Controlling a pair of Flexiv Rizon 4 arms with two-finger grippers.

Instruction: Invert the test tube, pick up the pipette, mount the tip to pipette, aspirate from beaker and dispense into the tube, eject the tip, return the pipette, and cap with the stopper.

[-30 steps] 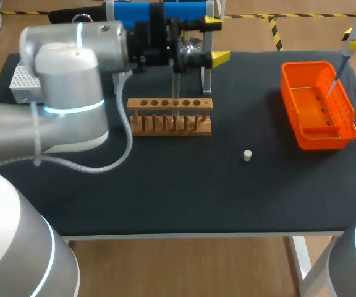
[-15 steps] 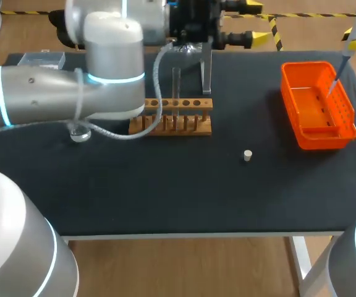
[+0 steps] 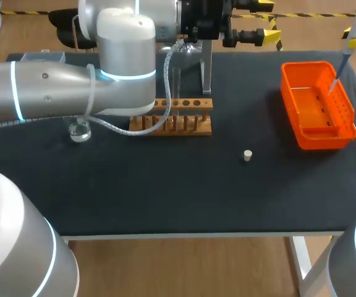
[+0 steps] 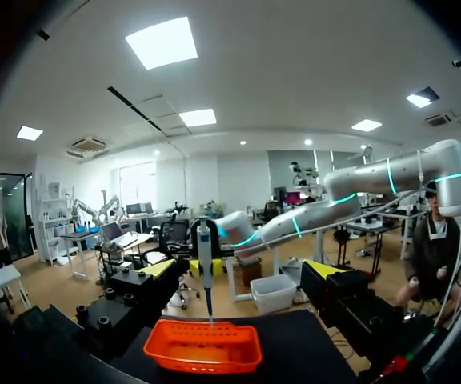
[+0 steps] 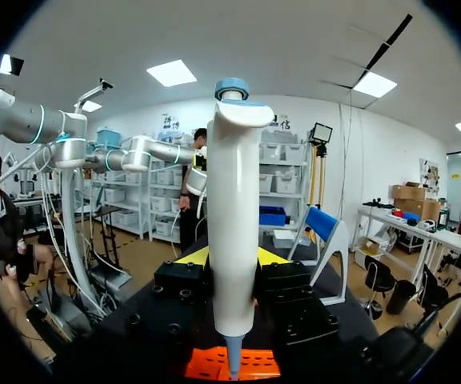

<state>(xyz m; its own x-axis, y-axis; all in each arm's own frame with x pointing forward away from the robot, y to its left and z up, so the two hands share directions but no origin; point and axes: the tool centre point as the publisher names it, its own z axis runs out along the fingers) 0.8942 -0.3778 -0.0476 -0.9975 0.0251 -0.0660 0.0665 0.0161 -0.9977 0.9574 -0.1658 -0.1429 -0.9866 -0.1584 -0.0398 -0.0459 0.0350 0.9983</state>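
Pipette [image 5: 232, 232] is clamped upright in the right gripper [image 5: 229, 258], both fingers on its body, lower end over the orange bin [image 3: 326, 137] at the table's right end. Looks like the eject step. Left gripper [image 4: 243, 269] is spread wide with nothing in it, up at the back by the stand [image 3: 206, 68]. Test tube [image 3: 176, 83] stands upright in the rack [image 3: 172, 125]. Stopper [image 3: 247, 155] lies loose on the mat, well apart from both. Beaker [image 3: 79, 131] is under the left arm.

Risks:
- Pipette's end looks close to the bin's right wall, so an ejected tip could clip the rim and land outside
- Left gripper sits right at the stand, so returning the pipette risks an arm clash unless it clears first
- Left arm hangs over the rack, and a low swing would knock the tube

Hard to see: tube fill level, whether a tip is actually mounted, most of the stand and tip box [image 3: 39, 57] behind the left arm. Right gripper is cut off in head view
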